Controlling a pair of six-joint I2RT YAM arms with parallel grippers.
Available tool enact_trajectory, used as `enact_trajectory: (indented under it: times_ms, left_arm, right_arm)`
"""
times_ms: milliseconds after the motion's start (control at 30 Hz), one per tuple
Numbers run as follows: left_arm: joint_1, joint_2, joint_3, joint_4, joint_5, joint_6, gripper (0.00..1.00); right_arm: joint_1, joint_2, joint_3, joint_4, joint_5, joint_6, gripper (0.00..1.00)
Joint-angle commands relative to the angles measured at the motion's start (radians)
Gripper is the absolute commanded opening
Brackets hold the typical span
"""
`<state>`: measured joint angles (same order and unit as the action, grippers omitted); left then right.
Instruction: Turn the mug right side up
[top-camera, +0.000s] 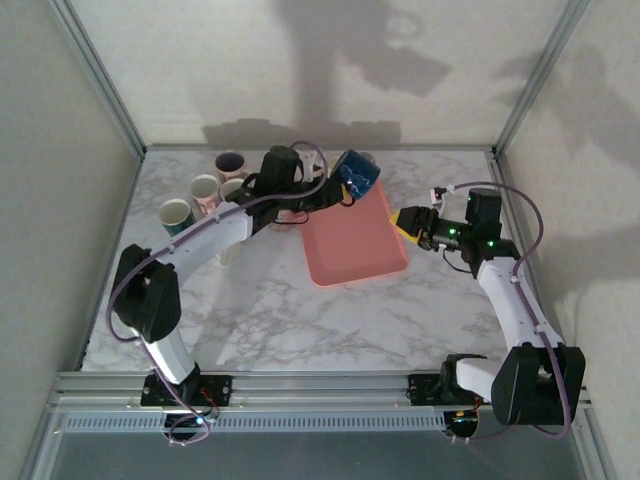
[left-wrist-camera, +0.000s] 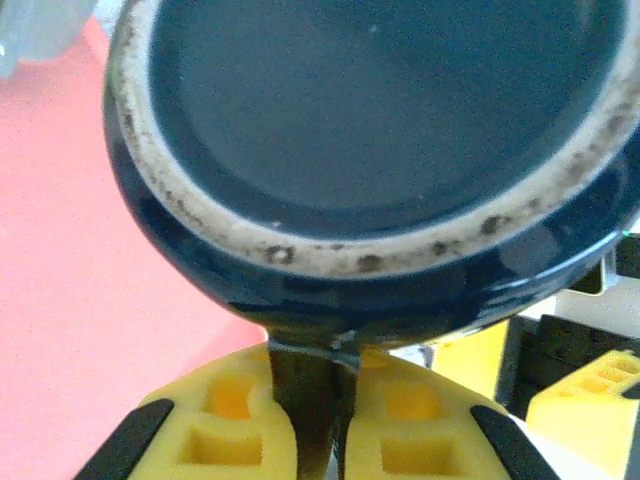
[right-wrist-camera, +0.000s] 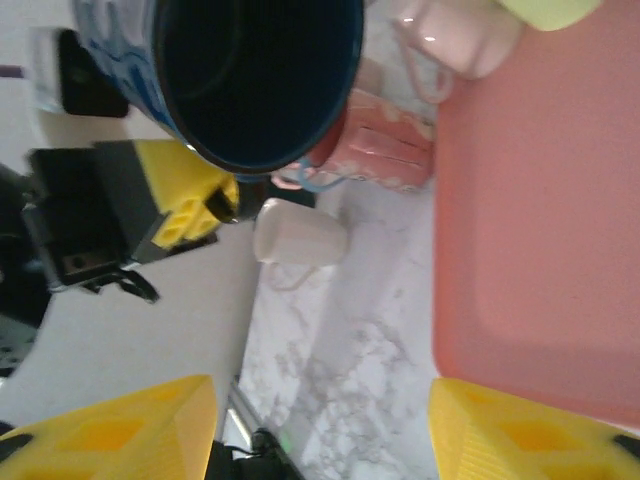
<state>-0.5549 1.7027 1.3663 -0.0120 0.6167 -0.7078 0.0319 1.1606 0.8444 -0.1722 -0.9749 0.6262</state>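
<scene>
Grey panel walls with aluminium corner posts close in the white marble table (top-camera: 260, 320) at the back and on both sides. Its near half lies bare in front of both arm bases, so the open room is there. A salmon-pink rectangular plastic tray (top-camera: 350, 250) sits a little right of centre, slightly skewed, with marble showing along its left and near edges. The dark blue glazed ceramic mug (top-camera: 357, 172) hangs in the air above the tray's far edge, tipped on its side. Its unglazed foot ring faces the left wrist camera and its mouth faces the right wrist camera. The left gripper (left-wrist-camera: 315, 400) is clamped tight on a dark part of the mug that runs down between its yellow fingers (left-wrist-camera: 225, 415) — handle or wall, I cannot tell which. The right gripper (top-camera: 408, 222) hovers just beside the tray's right edge, pointed toward the mug; its yellow fingers (right-wrist-camera: 120, 425) stand well apart, gripping nothing and touching nothing. A cluster of pale ceramic mugs (top-camera: 205, 195) stands near the back left corner, apart from the tray — one has a dark inside.
</scene>
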Motion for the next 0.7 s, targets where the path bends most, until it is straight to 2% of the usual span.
enact_trajectory:
  times_ms: [0, 133, 267, 367, 667]
  left_arm:
    - [0.001, -0.128, -0.128, 0.361, 0.014, -0.268, 0.0]
    - [-0.006, -0.2, -0.276, 0.587, -0.016, -0.417, 0.0]
    - [-0.035, -0.233, -0.313, 0.629, -0.046, -0.452, 0.0]
    - [-0.055, -0.255, -0.334, 0.642, -0.076, -0.467, 0.0]
    - [-0.085, -0.29, -0.371, 0.686, -0.122, -0.497, 0.0]
  right_arm:
    - [0.051, -0.024, -0.045, 0.31, -0.071, 0.205, 0.58]
    - [0.141, -0.014, -0.092, 0.528, -0.005, 0.345, 0.55]
    - [0.224, 0.015, -0.105, 0.651, 0.075, 0.426, 0.52]
    - [0.279, 0.054, -0.101, 0.735, 0.106, 0.48, 0.47]
    - [0.352, 0.116, -0.071, 0.792, 0.185, 0.55, 0.42]
